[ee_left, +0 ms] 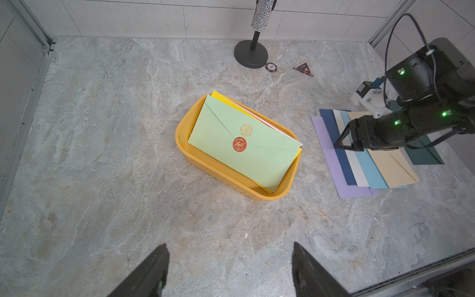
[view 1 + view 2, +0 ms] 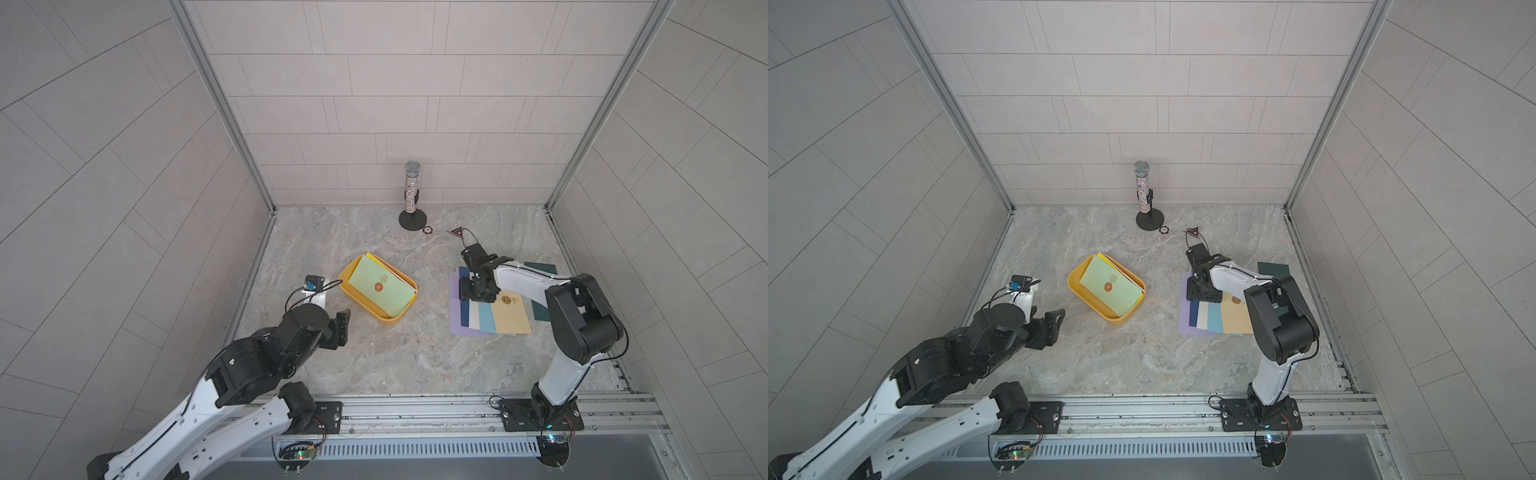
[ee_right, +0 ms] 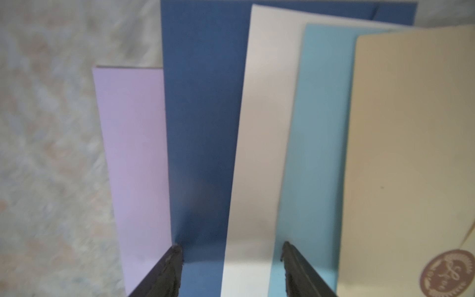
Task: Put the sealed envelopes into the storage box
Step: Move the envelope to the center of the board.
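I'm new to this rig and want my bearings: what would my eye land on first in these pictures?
The yellow storage box sits near the middle of the table, with a light green envelope topmost in it, its red seal showing. To its right lies a fan of envelopes, lilac to tan, with the right gripper open over it. A glittery microphone stands at the back.

The storage box (image 1: 185,151) is sitting around mid-tabletop, carrying a light green envelope (image 1: 244,146) on top of a yellow envelope (image 1: 223,99), with corners poking over the rim. The left gripper (image 1: 230,270) is hanging wide open with nothing in it. The right gripper (image 1: 347,140) is sitting low over the fanned envelopes (image 1: 359,167). A mic stand (image 1: 250,54), poker chip (image 1: 271,67) and triangular piece (image 1: 303,69) are hanging out by the wall edge.
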### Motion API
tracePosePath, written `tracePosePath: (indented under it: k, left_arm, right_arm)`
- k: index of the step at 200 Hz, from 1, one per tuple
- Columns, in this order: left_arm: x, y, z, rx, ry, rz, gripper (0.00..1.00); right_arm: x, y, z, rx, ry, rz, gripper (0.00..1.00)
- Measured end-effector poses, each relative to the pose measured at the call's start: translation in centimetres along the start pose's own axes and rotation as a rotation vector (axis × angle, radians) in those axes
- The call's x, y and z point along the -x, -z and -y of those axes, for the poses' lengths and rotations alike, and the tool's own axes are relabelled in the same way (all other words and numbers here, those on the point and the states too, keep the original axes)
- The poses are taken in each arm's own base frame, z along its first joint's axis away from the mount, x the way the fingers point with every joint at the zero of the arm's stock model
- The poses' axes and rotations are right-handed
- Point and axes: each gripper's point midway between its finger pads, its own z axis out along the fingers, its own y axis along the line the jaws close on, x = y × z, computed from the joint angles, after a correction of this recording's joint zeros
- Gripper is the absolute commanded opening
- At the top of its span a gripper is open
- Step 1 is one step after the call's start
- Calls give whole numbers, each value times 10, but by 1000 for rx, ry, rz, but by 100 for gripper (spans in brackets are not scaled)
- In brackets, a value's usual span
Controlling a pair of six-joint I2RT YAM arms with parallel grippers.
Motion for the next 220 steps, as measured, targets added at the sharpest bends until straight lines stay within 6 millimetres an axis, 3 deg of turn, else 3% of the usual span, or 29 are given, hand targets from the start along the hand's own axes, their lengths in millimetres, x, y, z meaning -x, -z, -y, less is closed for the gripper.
tracePosePath:
  k: [35, 47, 61, 88, 107, 126, 144, 187, 220]
  left_arm:
    - [0, -1, 0, 0, -1, -3, 79]
    - [-1, -2, 1, 2, -3, -7, 79]
    - [-2, -3, 1, 5, -6, -14, 79]
    - [-3, -4, 3, -2, -5, -22, 79]
    - [-6, -5, 7, -21, -7, -41, 79]
    - [-11, -11, 17, -50, -16, -87, 79]
    - [-20, -23, 32, -91, -17, -147, 77]
    - [-57, -60, 56, -119, -6, -325, 73]
    - [-77, -77, 71, -153, 23, -393, 73]
  right_arm:
    - [-52, 11, -80, 102, 165, -10, 65]
    - [-67, 16, -98, 137, 204, -24, 65]
    - [-76, 24, -105, 159, 218, -36, 67]
    - [-57, 60, -86, 191, 166, 39, 69]
    - [-27, 84, -48, 222, 45, 126, 69]
    - [-12, 79, 3, 192, -87, 140, 68]
    - [-27, 58, 33, 152, -144, 74, 65]
    - [-79, 24, 36, 174, -141, -79, 58]
    - [-80, 24, 10, 264, -109, -32, 58]
